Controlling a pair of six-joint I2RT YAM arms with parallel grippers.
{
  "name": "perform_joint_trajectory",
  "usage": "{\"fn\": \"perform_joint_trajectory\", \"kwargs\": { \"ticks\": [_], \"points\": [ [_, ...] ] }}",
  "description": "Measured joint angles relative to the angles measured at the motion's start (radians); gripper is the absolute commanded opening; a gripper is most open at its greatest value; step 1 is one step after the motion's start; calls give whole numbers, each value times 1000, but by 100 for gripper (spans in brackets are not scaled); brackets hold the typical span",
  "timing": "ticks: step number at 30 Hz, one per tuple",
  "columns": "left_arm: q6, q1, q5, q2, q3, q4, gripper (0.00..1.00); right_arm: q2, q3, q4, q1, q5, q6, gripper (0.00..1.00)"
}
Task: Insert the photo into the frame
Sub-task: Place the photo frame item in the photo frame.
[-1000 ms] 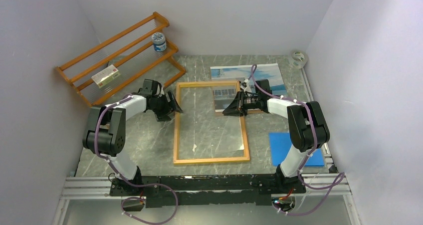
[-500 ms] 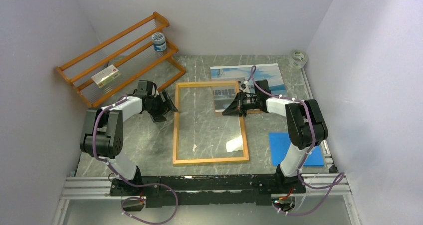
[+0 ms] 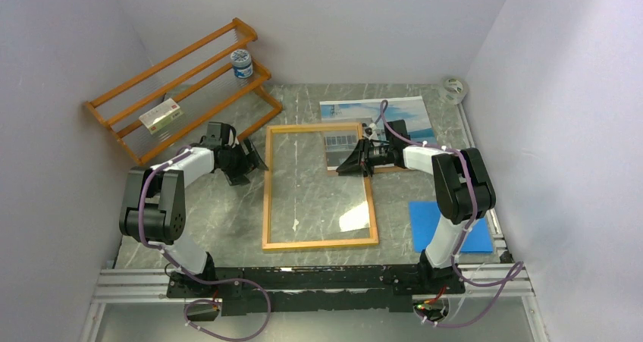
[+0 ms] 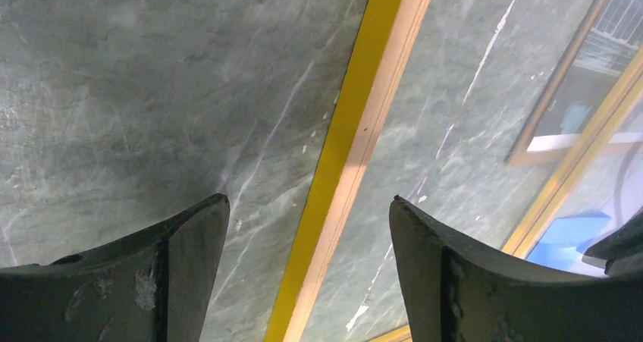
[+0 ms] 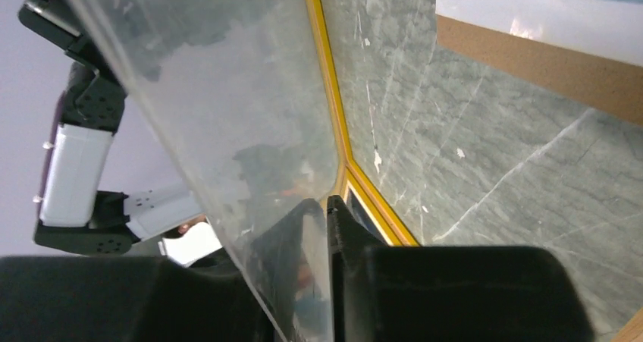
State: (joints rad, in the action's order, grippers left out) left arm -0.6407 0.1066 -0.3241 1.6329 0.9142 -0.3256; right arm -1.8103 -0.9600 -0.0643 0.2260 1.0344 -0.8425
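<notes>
Top external view: large paper building photo [image 3: 413, 111] lies at one o'clock of yellow rectangular frame [image 3: 321, 243], nearest right jaws, whose grip on clear pane [image 5: 227, 92] is unclear; left jaws released.

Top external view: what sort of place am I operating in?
Probably a lab robot test cell, not a home: plain white walls box in a marble-patterned table, an aluminium rail edges its near side, and an orange wooden rack sits as a prop.
</notes>
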Motion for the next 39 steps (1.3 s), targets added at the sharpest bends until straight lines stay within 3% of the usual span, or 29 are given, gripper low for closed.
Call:
{"fn": "perform_joint_trajectory", "kwargs": {
  "ticks": [2, 7, 9, 11, 17, 24, 31, 39],
  "points": [
    [0, -1, 0, 0, -5, 0, 82, 0, 10, 12, 0, 7, -16, 19],
    [-2, -1, -3, 0, -12, 1, 80, 0, 19, 2, 0, 7, -10, 32],
    [-3, -1, -10, 0, -12, 3, 74, 0, 19, -6, 2, 4, 7, 33],
    [-2, -1, -20, 0, -11, 7, 63, 0, 18, -23, 6, -5, 30, 33],
    [8, -1, -73, 36, -11, 27, 52, -15, 0, -71, 21, -26, 84, 32],
    [31, -2, -114, 82, 6, 24, 46, -34, -11, -108, 26, -47, 122, 31],
    [82, 18, -103, 109, 58, -29, 49, -44, -13, -132, 28, -69, 150, 31],
    [137, 93, 1, 135, 123, -111, 37, -55, -18, -149, 31, -87, 170, 31]
  ]
}}
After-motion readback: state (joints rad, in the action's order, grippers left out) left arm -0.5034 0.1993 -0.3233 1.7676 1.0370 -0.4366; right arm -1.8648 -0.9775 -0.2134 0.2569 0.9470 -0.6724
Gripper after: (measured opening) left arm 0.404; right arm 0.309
